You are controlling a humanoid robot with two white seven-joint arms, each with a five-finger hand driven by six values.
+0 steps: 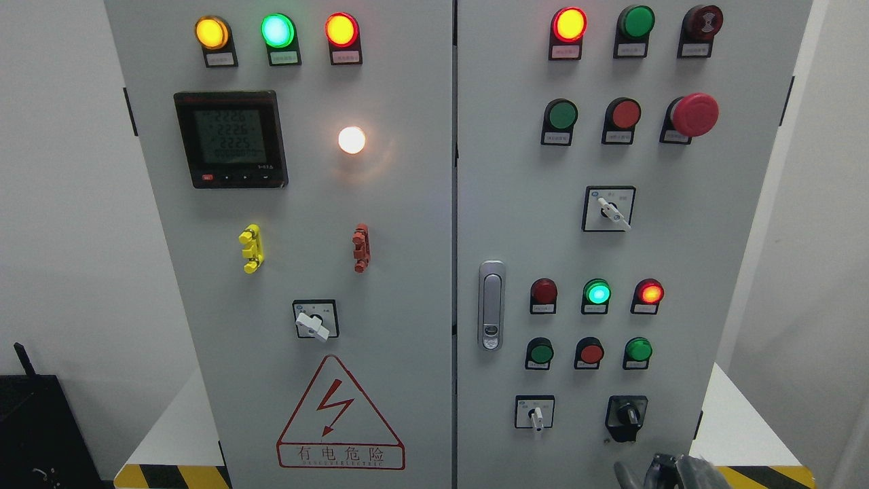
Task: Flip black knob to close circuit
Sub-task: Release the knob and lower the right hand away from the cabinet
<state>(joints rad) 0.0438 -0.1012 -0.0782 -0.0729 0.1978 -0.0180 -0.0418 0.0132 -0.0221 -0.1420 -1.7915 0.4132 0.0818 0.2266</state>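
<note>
The black knob (626, 414) sits low on the right door of the grey electrical cabinet (679, 258), on a black square base, with its handle pointing about straight up. Only the top of my right hand (662, 472) shows at the bottom edge, just below the knob and slightly to its right. It is apart from the knob, and most of it is cut off by the frame. My left hand is out of view.
A white-handled selector (536, 414) sits left of the knob, with small push buttons (590, 353) and lit lamps (597, 293) above. The door latch (491, 305), a red mushroom stop (694, 114) and a meter (231, 139) are higher up. Striped floor tape (767, 474) lies beside the hand.
</note>
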